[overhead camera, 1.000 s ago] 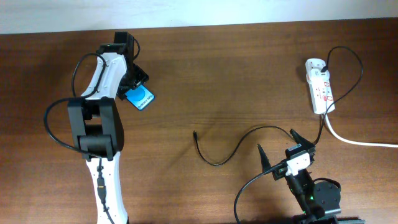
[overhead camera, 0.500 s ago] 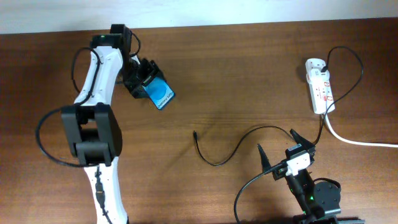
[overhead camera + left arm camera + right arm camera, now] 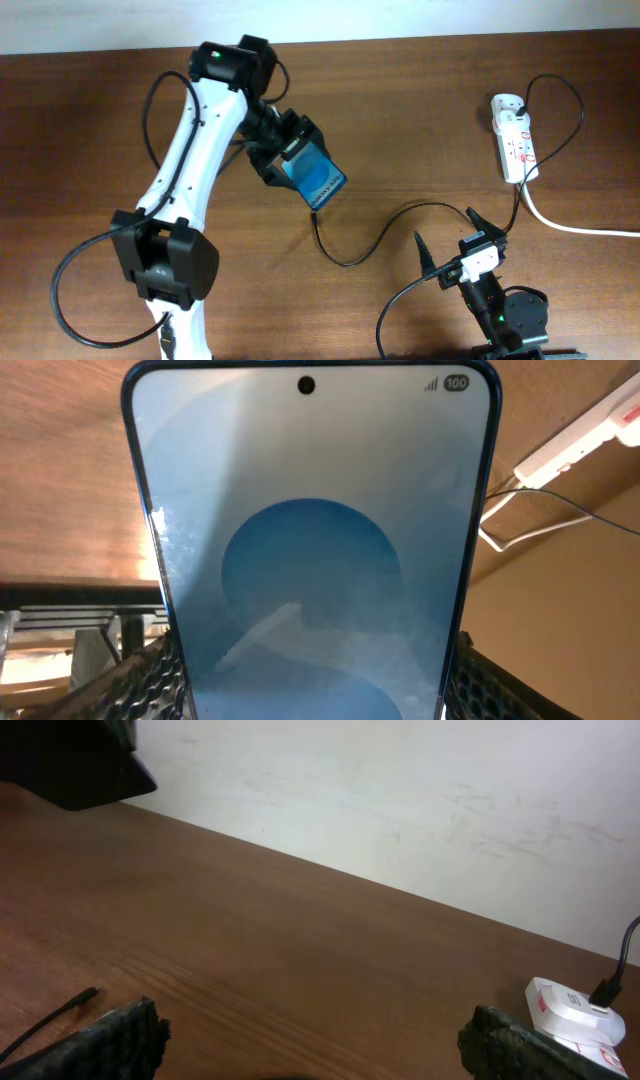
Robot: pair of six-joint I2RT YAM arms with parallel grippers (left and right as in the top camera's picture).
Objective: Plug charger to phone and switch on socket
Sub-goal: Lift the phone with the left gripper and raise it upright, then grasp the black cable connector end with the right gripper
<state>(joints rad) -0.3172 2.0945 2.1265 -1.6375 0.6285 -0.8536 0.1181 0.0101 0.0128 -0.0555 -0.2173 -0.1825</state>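
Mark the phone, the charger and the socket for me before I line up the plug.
phone (image 3: 318,178), overhead view, middle of its blue screen.
charger (image 3: 349,265), overhead view, bottom of the cable's loop.
socket (image 3: 516,140), overhead view, middle of the white strip's top face.

Even, bright overhead lighting, soft faint shadows on table (image 3: 400,110), phone (image 3: 310,560) screen hazy, washed out close-up, right wrist view slightly soft

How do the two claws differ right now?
The left gripper is shut on the phone; the right gripper is open and empty. The left gripper's arm stretches far out; the right gripper sits close to its base. Both have two dark fingers.
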